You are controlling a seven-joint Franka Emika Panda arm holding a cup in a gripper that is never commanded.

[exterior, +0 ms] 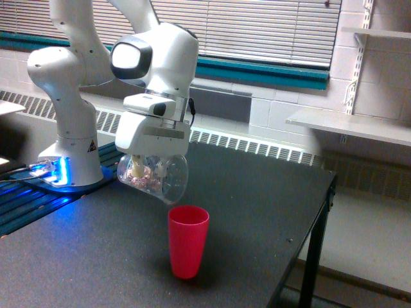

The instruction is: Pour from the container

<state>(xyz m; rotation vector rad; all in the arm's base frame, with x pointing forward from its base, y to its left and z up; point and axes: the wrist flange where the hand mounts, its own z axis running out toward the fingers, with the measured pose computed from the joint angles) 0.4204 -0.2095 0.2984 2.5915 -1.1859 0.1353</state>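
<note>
The container (156, 178), a clear plastic cup with whitish and pinkish bits lying in it, hangs tipped on its side above the table, its wide mouth facing the exterior view's right and slightly down. My gripper (149, 165) is shut on it from the side; the white hand hides most of the fingers. An opaque red cup (187, 240) stands upright on the black table (257, 212), just below and to the right of the container's mouth. The bits stay inside, toward the container's bottom end.
The arm's white base (67, 147) stands at the exterior view's left on a blue-lit mount. The table's edge (308, 237) drops off at the right. A radiator and a wall with blinds run behind; a shelf (353, 125) sits at the right.
</note>
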